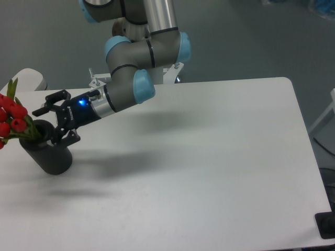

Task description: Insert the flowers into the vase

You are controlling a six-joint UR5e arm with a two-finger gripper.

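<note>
A white bench (209, 172) with rounded corners fills most of the view, its surface matte and plain. Behind its far edge lies a grey floor (235, 36). A white metal bracket (97, 80) with bolts sits at the far edge of the bench. Past the far left corner a pale rounded object (29, 79) shows. A small dark object (325, 226) sits off the near right corner.

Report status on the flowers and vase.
Gripper open, right beside the vase rim. Flowers in the vase, leaning left. Nothing in the way.
</note>
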